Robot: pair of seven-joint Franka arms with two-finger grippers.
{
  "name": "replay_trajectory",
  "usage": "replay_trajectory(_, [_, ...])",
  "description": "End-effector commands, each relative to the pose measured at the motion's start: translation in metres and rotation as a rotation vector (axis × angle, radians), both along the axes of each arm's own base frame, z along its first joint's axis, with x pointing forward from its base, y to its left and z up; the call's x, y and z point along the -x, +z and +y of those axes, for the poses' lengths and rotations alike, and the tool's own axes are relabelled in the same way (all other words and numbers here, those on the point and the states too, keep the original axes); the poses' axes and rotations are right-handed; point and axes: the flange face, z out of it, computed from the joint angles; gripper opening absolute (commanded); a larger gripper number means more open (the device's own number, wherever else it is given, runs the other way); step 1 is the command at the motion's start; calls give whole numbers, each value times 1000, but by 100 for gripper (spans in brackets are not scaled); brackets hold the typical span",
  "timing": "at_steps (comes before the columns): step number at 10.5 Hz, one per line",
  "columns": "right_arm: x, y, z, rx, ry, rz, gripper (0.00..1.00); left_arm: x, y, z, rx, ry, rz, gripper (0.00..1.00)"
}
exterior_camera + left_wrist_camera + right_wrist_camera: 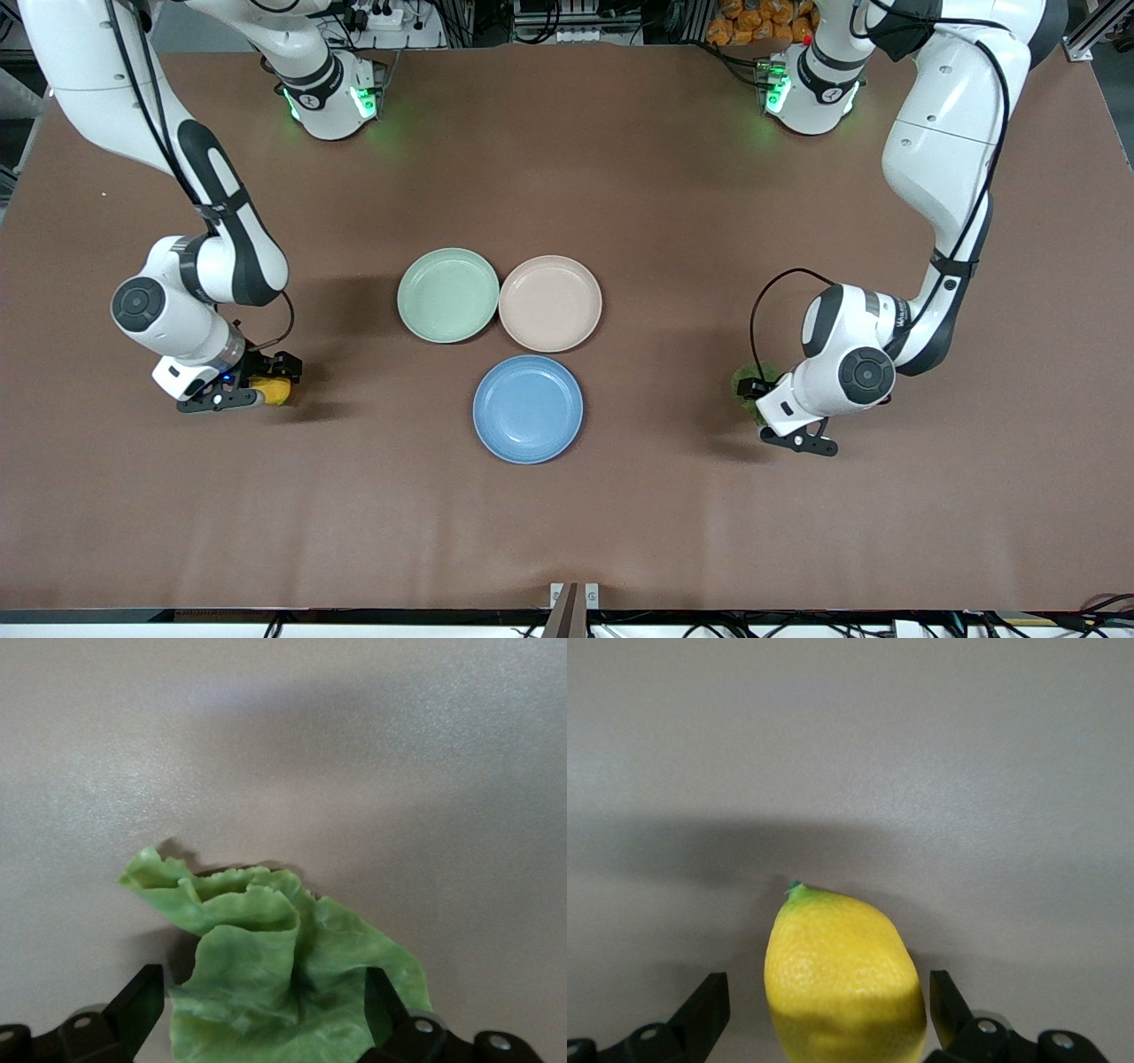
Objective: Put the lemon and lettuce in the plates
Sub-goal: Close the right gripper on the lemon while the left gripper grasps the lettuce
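Front view: blue plate sat nearest, beige plate farther. I had right gripper wide around lemon, left gripper wide around lettuce, both on table. Risk, I judged: lemon rolling out, floppy leaf slipping.

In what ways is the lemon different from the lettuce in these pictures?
The lemon is yellow, smooth and oval with a green tip; the lettuce is green, wrinkled and folded. The lemon lies toward the right arm's end of the table, the lettuce toward the left arm's. Both lie on the table between open gripper fingers, outside the plates.
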Motion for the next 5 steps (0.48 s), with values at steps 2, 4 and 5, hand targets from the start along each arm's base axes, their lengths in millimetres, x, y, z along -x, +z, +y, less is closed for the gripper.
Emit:
replay_trajectory(2, [3,-3,1,-2,9,-7,79,-6,2,-3,-9,-34,-29,25])
replay_trajectory(4, [3,-2,2,-3,8,-5,49,-6,3,-3,-9,-29,-31,0])
replay_trajectory(5, [2,-1,4,-2,11,-4,44,-6,3,-3,-10,-21,-31,0])
